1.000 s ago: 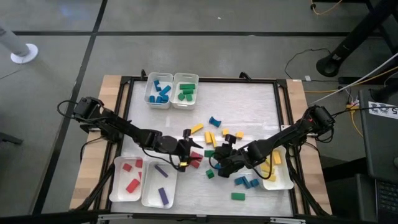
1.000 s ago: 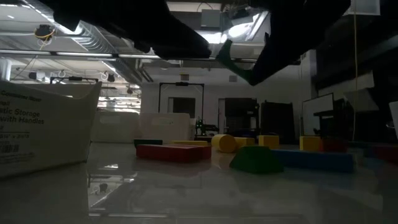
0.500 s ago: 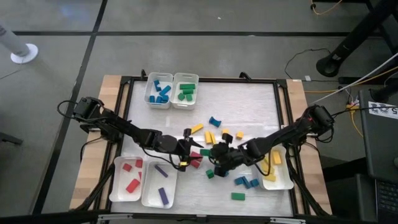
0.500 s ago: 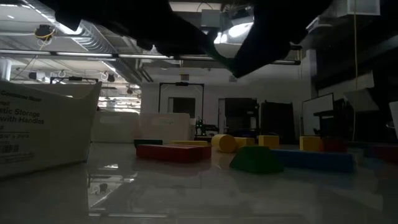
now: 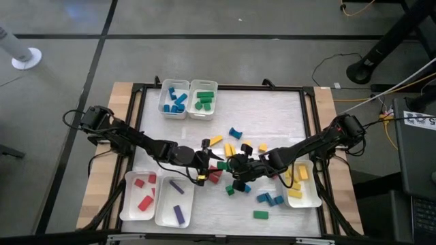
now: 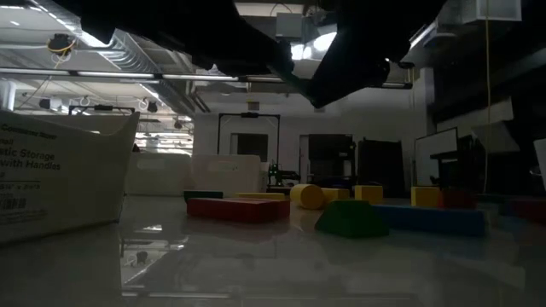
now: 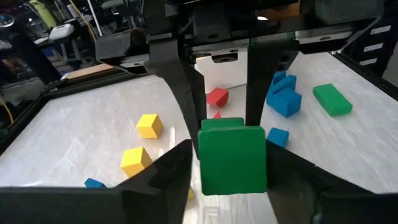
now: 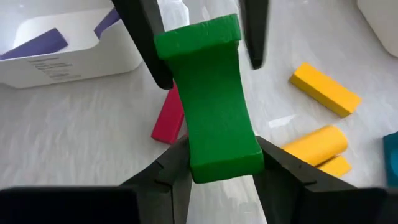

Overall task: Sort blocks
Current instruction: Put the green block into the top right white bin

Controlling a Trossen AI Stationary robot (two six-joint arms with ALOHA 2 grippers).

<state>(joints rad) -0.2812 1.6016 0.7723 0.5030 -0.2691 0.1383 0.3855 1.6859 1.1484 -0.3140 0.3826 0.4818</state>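
In the middle of the table a green block (image 5: 223,165), waisted like a bridge piece, hangs in the air between my two grippers. My right gripper (image 5: 232,167) comes from the table's right and is shut on one end of it. From the left, my left gripper (image 5: 213,164) has its fingers on either side of the other end (image 8: 198,37). Loose blocks in yellow (image 5: 230,148), blue (image 5: 235,133), red (image 5: 215,175) and green (image 5: 230,190) lie on the white table top around them. My left gripper has the green block's end (image 7: 233,168) between its two fingers, which lie against its two sides. They come nearly level from the table's left. The block is clear of the table. My right gripper pinches the green block's other end by its two sides (image 8: 224,155) between its two fingers. They slant down from the table's right and lie along the block. The block sticks out ahead of them toward the left gripper, lifted clear of the table.
Trays with blue (image 5: 174,99) and green (image 5: 203,99) blocks stand at the far edge. Trays with red (image 5: 139,194) and purple (image 5: 174,202) blocks stand near left, and a tray with yellow ones (image 5: 300,187) near right. Blue blocks (image 5: 270,199) and a green one (image 5: 260,214) lie near right.
My right gripper has carried the green block toward the table's left, up to my left gripper, and has tipped a little on the way. The block has stayed clear of the table.
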